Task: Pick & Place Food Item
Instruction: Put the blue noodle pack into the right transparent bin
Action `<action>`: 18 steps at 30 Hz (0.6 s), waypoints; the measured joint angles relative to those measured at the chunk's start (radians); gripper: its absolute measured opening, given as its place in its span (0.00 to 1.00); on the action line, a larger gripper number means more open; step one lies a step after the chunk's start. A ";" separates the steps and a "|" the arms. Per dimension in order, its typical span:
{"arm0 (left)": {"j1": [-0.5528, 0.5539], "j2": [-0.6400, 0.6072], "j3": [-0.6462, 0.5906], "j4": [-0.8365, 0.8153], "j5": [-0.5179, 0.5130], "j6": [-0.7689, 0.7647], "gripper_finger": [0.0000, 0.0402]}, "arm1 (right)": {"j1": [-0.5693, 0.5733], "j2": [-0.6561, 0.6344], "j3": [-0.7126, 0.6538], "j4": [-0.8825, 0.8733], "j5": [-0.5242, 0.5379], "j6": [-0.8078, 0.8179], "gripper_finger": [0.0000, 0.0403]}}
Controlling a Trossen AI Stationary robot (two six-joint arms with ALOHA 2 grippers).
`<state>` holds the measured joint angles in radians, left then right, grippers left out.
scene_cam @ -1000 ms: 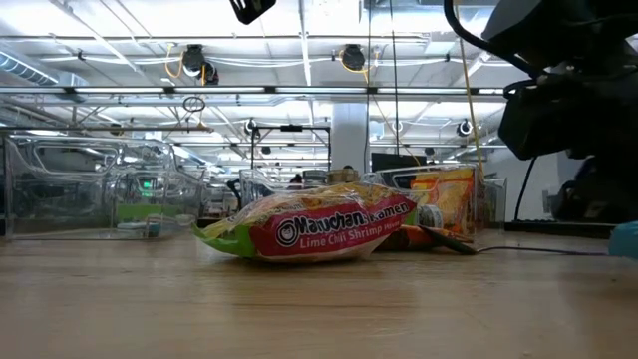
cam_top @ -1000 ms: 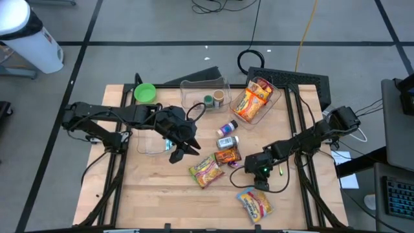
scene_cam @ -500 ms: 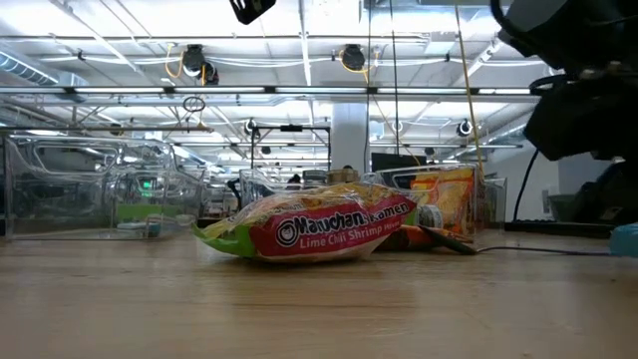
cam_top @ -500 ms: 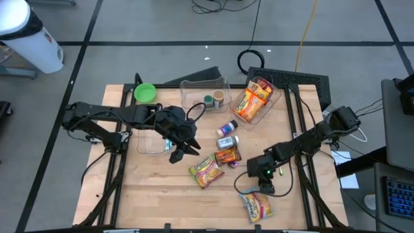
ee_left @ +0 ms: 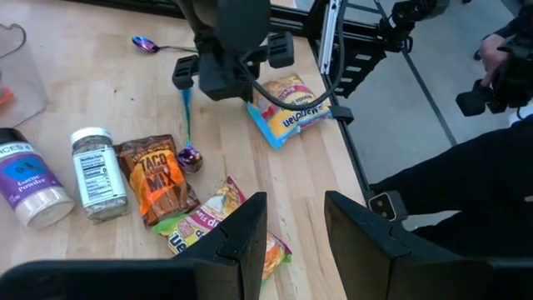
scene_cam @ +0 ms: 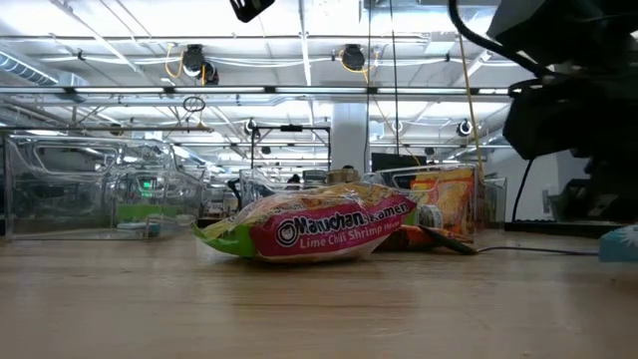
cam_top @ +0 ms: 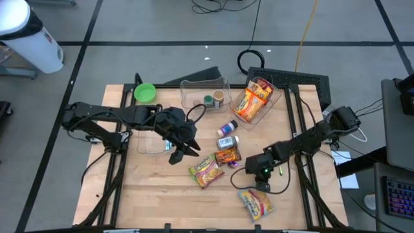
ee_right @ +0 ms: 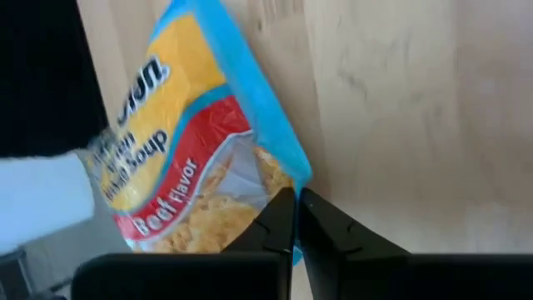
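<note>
A pale wooden surface (cam_top: 149,188) carries scattered goods. Ramen packets (cam_top: 206,171), jars (cam_top: 227,142) and a taco mix pouch (cam_top: 227,156) lie mid-surface. A green bowl (cam_top: 144,93) sits near its far left corner.

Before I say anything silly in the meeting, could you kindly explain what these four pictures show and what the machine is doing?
It is a robot with two dark arms working at a wooden table. One picture looks straight down on it, one looks level across the tabletop, and the other two come from small cameras on each arm's wrist.

Scattered on the table are noodle packets, a taco mix pouch, two spice jars, a purple spoon, a green bowl and clear plastic bins.

The left hand hangs above the middle of the table, its fingers a little apart and holding nothing.

The right hand is at the blue and yellow noodle packet near the front edge. Its wrist camera shows the fingers closed together at the packet's edge, though I cannot tell whether they have really pinched the wrapper.
</note>
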<state>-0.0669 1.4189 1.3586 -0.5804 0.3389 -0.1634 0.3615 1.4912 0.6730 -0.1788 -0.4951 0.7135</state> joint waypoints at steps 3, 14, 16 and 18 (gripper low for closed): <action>-0.001 0.000 0.000 0.000 0.000 -0.014 0.32 | -0.027 -0.004 0.023 0.002 0.001 0.003 0.01; 0.000 0.000 0.000 -0.004 -0.001 -0.041 0.32 | -0.144 -0.251 0.110 -0.020 0.258 -0.014 0.00; 0.000 0.000 0.000 -0.004 -0.003 -0.049 0.32 | -0.164 -0.308 0.119 -0.018 0.330 -0.021 0.00; 0.000 0.000 0.000 -0.001 -0.008 -0.049 0.32 | -0.186 -0.361 0.121 -0.025 0.393 -0.021 0.00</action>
<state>-0.0669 1.4189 1.3586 -0.5819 0.3305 -0.2126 0.1756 1.1299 0.7943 -0.2038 -0.1019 0.6923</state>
